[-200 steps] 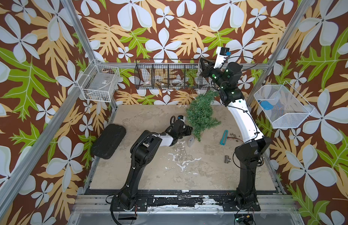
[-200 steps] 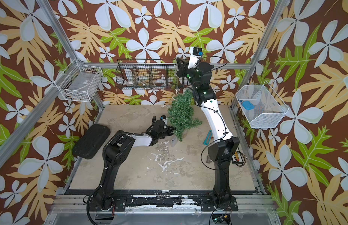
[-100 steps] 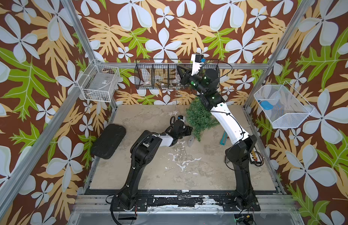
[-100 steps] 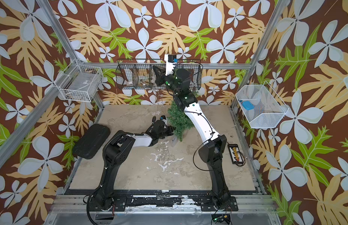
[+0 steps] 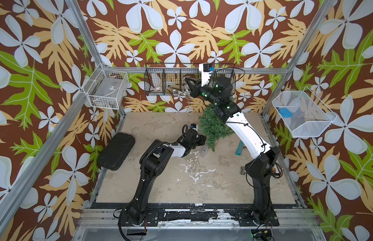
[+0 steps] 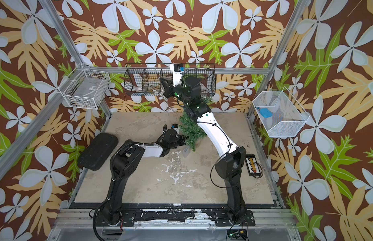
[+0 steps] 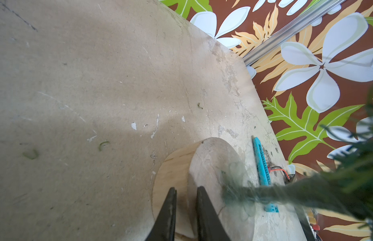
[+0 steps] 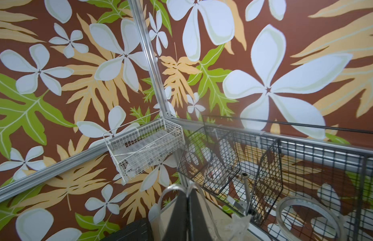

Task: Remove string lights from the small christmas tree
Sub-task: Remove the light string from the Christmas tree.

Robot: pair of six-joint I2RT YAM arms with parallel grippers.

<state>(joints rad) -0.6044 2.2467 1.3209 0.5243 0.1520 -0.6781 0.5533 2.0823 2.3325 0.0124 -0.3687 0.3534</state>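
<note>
- Right gripper [image 5: 186, 82] is raised high, in front of the black wire basket [image 5: 160, 83] on the back wall. Its jaws are pressed together, with a loop of the string lights [image 8: 173, 188] pinched at the tips.
- From that grip the clear wire hangs down toward the top of the small christmas tree [image 5: 215, 127]. It is too thin to trace among the needles.
- Battery box [image 5: 204, 151] of the lights lies on the table [image 5: 160, 129], just beside the tree's low end.
- The tree leans rather than standing upright. The right arm hides its upper part in both top views.
- Left gripper [image 7: 185, 189] sits low over the table, jaws at a narrow gap, one finger on each side of the rim of the tree's round wooden base [image 7: 212, 158]. The base is tipped, not flat on the table.
- Teal strip [image 5: 240, 147] lies on the table on the right arm's side of the tree, apart from it.
- Small grey fitting [image 5: 242, 170] lies near the right arm's lower joint.
- Black pad [image 5: 116, 151] lies at the left table edge.
- White wire basket [image 5: 107, 89] hangs at the back-left corner; white mesh basket [image 5: 302, 114] hangs on the right wall.
</note>
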